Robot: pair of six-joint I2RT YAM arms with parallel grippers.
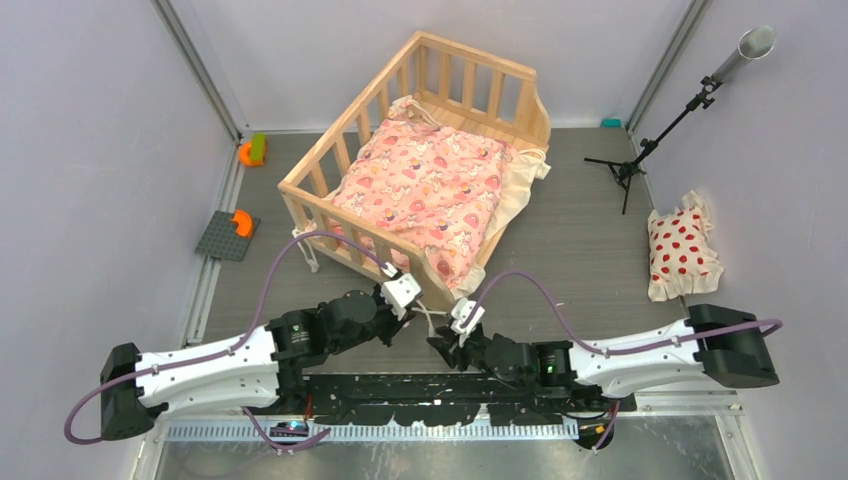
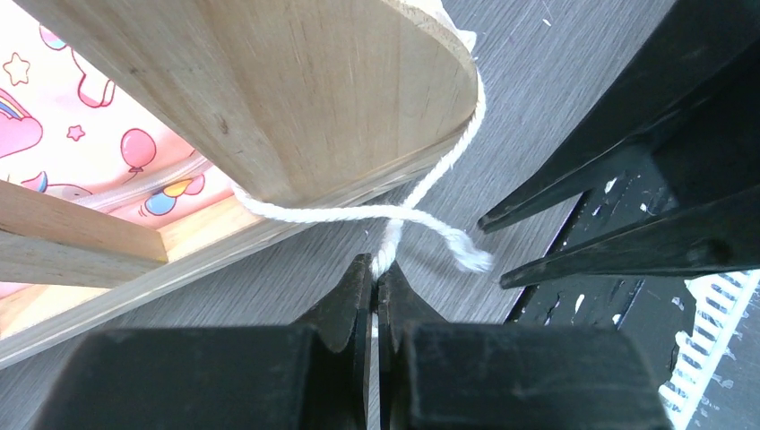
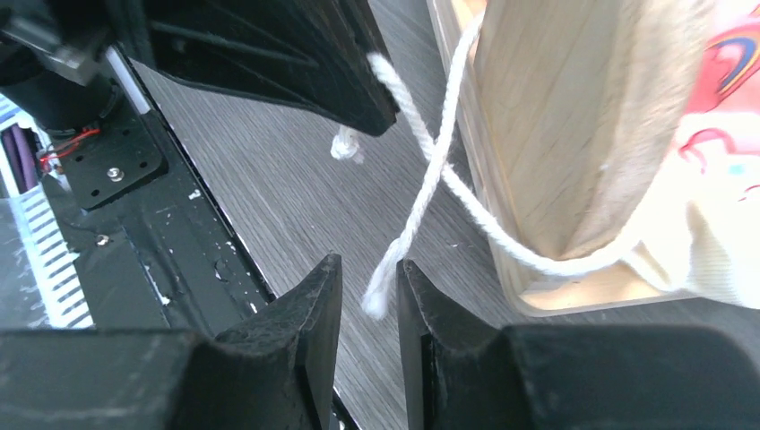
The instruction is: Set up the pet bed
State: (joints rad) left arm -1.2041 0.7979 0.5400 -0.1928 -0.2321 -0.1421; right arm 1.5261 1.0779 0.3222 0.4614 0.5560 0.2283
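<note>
The pet bed (image 1: 475, 58) stands at the back middle with the pink cushion (image 1: 430, 190) lying in it. Both grippers are at its near corner post (image 2: 314, 90). Two cream ties (image 2: 323, 213) from the cushion wrap round that post and cross in front of it. My left gripper (image 2: 374, 269) is shut on one tie, which runs taut from its tips to the post. My right gripper (image 3: 369, 273) is open, and the loose frayed end of the other tie (image 3: 381, 291) hangs between its fingertips, ungripped. In the top view, the left gripper (image 1: 411, 312) and right gripper (image 1: 447, 345) nearly meet.
A white pillow with red dots (image 1: 680, 250) lies at the right wall. A black stand with a grey tube (image 1: 640, 160) is behind it. At the left are a grey plate with an orange piece (image 1: 230, 235) and an orange and green toy (image 1: 252, 152).
</note>
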